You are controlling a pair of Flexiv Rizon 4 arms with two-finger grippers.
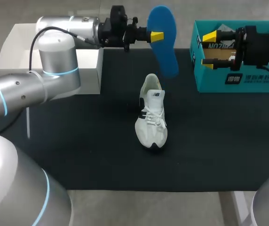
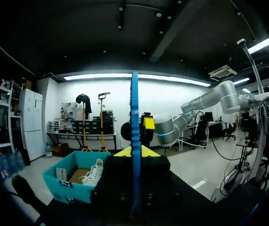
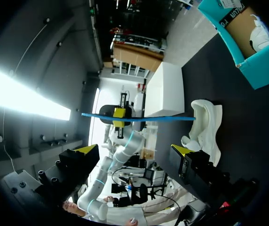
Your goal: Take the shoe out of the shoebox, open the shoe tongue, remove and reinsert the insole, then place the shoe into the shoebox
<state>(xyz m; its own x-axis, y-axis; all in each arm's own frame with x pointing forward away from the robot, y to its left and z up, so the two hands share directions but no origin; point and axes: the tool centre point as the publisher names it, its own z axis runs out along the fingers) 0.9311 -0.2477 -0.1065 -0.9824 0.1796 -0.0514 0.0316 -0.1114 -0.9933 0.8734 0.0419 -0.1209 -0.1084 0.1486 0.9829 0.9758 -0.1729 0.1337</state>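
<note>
A white shoe point(image 1: 152, 113) point(image 3: 205, 127) lies on the black mat, toe toward me. Above its heel my left gripper point(image 1: 157, 36) point(image 2: 135, 151) is shut on the upper part of a blue insole point(image 1: 165, 40), which hangs in the air; both wrist views show the insole point(image 2: 135, 141) point(image 3: 139, 117) edge-on. The teal shoebox point(image 1: 233, 75) point(image 2: 61, 186) point(image 3: 247, 56) stands at the right with a second white shoe point(image 2: 94, 173) point(image 3: 259, 33) inside. My right gripper point(image 1: 210, 50) point(image 3: 134, 150) hangs open in front of the box, nothing between its fingers.
A white box lid point(image 1: 45, 61) point(image 3: 165, 89) rests at the back left behind my left arm. The black mat point(image 1: 78, 150) covers the table, with bare room on either side of the shoe.
</note>
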